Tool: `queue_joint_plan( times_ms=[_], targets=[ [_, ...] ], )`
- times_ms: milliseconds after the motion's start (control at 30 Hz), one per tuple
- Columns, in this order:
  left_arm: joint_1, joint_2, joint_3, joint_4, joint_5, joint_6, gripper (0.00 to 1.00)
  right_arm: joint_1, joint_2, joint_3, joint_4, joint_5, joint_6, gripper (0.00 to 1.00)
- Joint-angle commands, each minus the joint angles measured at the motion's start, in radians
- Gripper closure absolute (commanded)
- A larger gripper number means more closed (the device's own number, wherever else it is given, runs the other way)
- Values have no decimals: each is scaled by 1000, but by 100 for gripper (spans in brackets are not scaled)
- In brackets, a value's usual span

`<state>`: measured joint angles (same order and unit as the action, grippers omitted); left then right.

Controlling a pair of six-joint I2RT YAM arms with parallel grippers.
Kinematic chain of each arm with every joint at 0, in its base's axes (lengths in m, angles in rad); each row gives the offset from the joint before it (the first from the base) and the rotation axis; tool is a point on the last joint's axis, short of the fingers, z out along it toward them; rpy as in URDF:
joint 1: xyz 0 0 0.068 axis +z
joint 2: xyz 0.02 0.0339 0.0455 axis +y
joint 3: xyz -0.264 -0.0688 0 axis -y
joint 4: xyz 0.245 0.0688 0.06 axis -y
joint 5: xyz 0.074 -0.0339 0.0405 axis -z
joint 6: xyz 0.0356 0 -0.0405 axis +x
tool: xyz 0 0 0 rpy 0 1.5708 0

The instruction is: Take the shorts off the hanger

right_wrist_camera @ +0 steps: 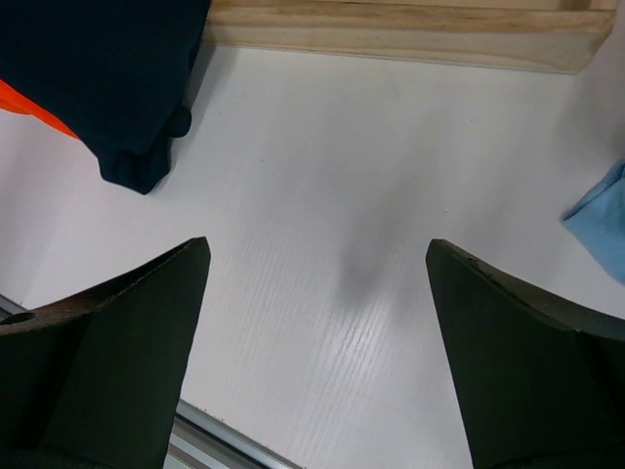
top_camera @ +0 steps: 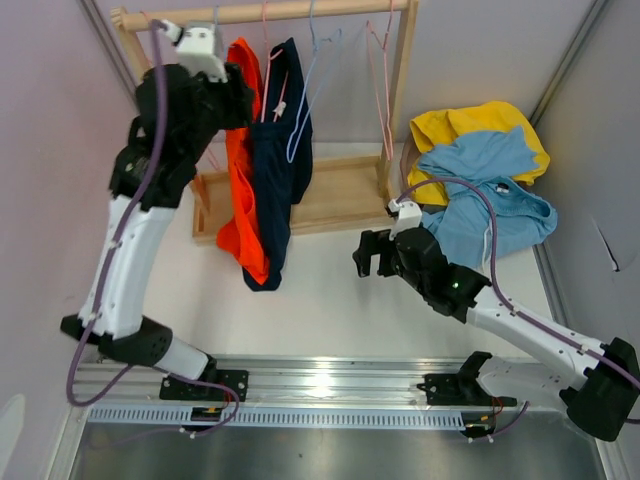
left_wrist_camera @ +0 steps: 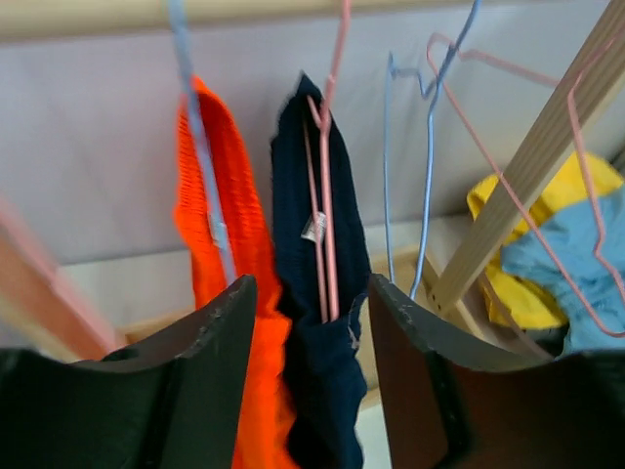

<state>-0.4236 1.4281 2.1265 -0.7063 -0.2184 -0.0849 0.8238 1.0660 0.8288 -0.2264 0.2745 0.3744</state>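
Hanging on a pink hanger (left_wrist_camera: 331, 244) at the rack (top_camera: 300, 12), the shorts (left_wrist_camera: 293, 225) lay beyond the left gripper (left_wrist_camera: 312, 293)'s fingertips (left_wrist_camera: 220, 342); these held nothing yet. The right gripper (right_wrist_camera: 317, 254) gaped over the table (right_wrist_camera: 322, 147).

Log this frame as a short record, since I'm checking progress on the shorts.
left gripper: part open, short of the navy shorts, holding nothing
right gripper: open, over the table
navy shorts: hanging on pink hanger
orange shorts: hanging beside them, on blue hanger
clothes pile: yellow and blue, right of rack
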Motion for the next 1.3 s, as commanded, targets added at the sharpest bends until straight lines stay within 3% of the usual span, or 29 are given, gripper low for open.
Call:
queue_joint_plan(
  times_ms=[0, 67, 100, 200, 633, 967, 1033, 1067, 1100, 1133, 1200, 1233, 1267],
  targets=[
    [-6, 72, 30, 39, 88, -35, 47, 6, -43, -19, 21, 52, 15, 0],
    [-6, 117, 65, 37, 114, -47, 43, 6, -49, -26, 22, 60, 15, 1],
    [-6, 129, 81, 34, 125, -50, 30, 6, -49, -33, 25, 60, 15, 1],
    [-6, 158, 98, 39, 143, -61, 23, 6, -44, -45, 32, 65, 14, 1],
    [-6, 196, 15, 91, 79, -35, 22, 8, -34, -74, 44, 84, 3, 0],
    [-6, 285, 67, 105, -18, 2, 25, 5, -28, -85, 45, 91, -2, 0],
    [-6, 314, 87, 97, -18, 1, 28, 6, -24, -86, 44, 92, -5, 1],
    [-6, 324, 107, 87, -21, 1, 35, 3, -23, -86, 47, 95, -8, 1],
    [-6, 334, 119, 82, -22, 1, 44, 2, -21, -86, 47, 95, -8, 1],
    [-6, 351, 125, 79, -33, -1, 64, 0, -17, -86, 47, 95, -8, 1],
    [-6, 362, 141, 71, -51, -6, 85, -2, -15, -85, 47, 92, -8, 1],
    [-6, 368, 145, 67, -59, -10, 100, -3, -14, -86, 47, 92, -9, 1],
    [-6, 371, 157, 61, -82, -15, 100, -5, -12, -88, 48, 91, -9, 1]
  ],
)
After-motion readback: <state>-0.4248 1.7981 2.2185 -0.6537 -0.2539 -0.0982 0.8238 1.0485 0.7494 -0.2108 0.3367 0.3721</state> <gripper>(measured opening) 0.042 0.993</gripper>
